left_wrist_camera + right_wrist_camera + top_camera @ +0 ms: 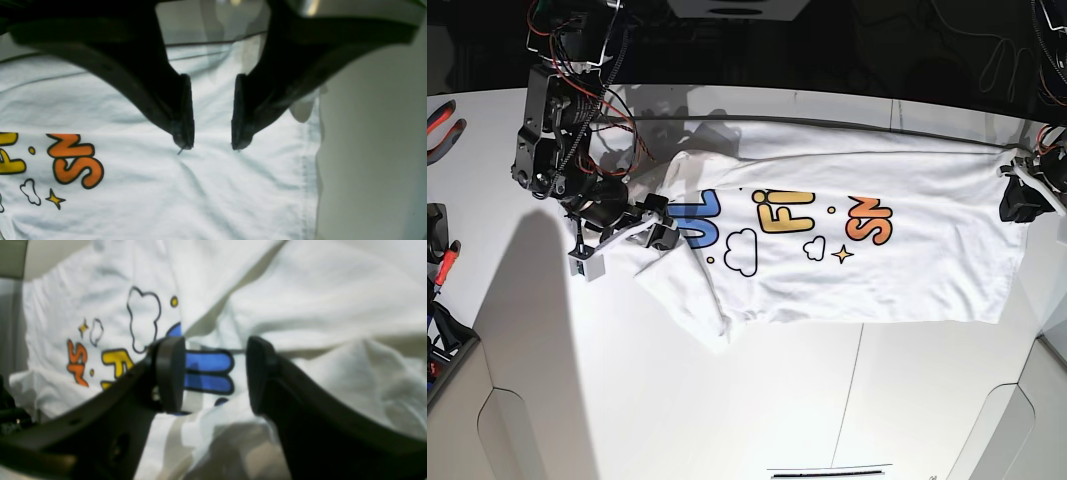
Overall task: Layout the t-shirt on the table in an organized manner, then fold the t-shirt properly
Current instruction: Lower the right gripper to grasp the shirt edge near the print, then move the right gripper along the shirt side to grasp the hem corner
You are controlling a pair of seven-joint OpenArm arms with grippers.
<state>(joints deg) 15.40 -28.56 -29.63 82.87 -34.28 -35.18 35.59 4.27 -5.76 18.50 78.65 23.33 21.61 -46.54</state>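
Counter (pixel 727 400): you have a wide white top with a thin dark seam running from the near edge up toward the shirt; it reaches well beyond the cloth on the near side.
T-shirt (pixel 907 270): you see it spread lengthwise across the far half of the counter, print facing up. The end on the base view's right lies fairly flat; the end on its left is bunched, with a flap turned over and a corner pointing toward the near edge.
Print (pixel 782 225): you can read blue, yellow and orange letters in a row, with a cloud and a star just below them.
Right arm (pixel 557 130): it stands on the base view's left and reaches down to the rumpled end of the shirt.
Right tool (pixel 215 373): its jaws stand apart with nothing between them, hanging just over the folds by the blue letters; whether it touches the cloth you cannot tell.
Left tool (pixel 211 145): its jaws are parted, tips hanging over flat cloth close to the shirt's side edge, with no fabric pinched between them.
Pliers (pixel 439 118): red handles lie at the counter's left margin in the base view.
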